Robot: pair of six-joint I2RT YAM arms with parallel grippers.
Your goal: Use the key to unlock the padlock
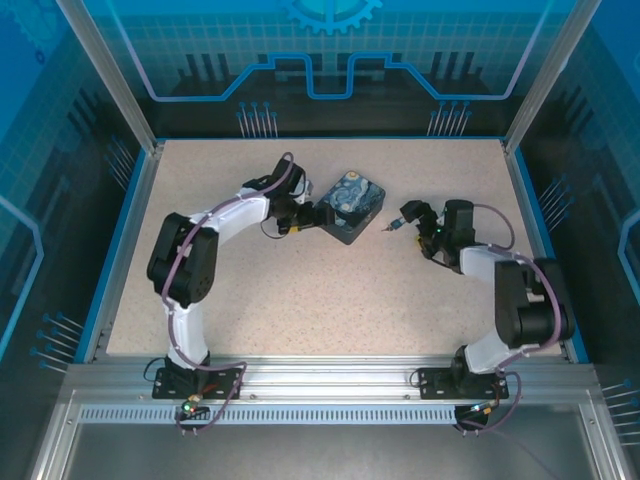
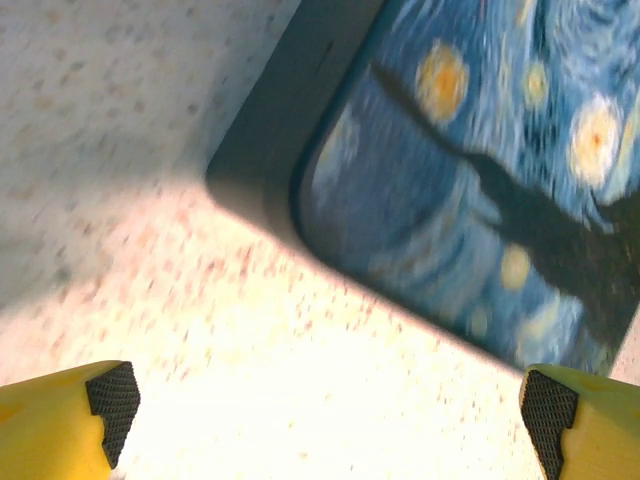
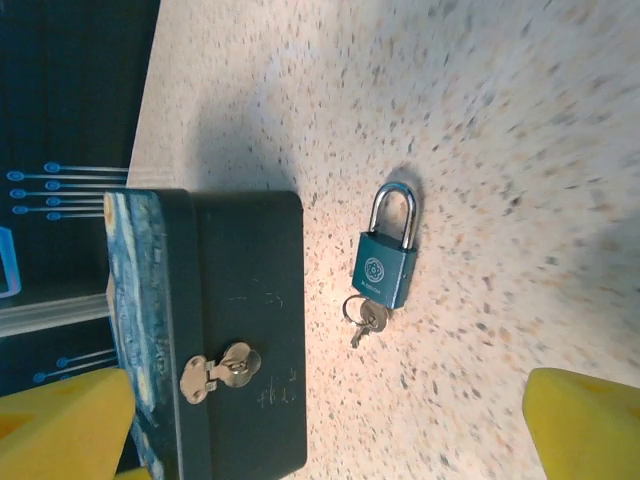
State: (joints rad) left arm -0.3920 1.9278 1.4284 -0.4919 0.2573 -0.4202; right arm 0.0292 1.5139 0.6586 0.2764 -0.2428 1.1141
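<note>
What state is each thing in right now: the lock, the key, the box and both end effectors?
padlock: lying flat on the table, shackle looks closed, nothing holding it
key: on a ring at the padlock's bottom end; inserted or not, unclear
box: lid closed
left end effector: open, empty
right end effector: open, empty

1. Overhead: bright, even light on the table (image 1: 300,300), sharp.
2. Left wrist: box (image 2: 470,180) blurred; glare whitens the table beside its shadow.
3. Right wrist: padlock (image 3: 385,262) crisp, small shadow; right edge smeared.
</note>
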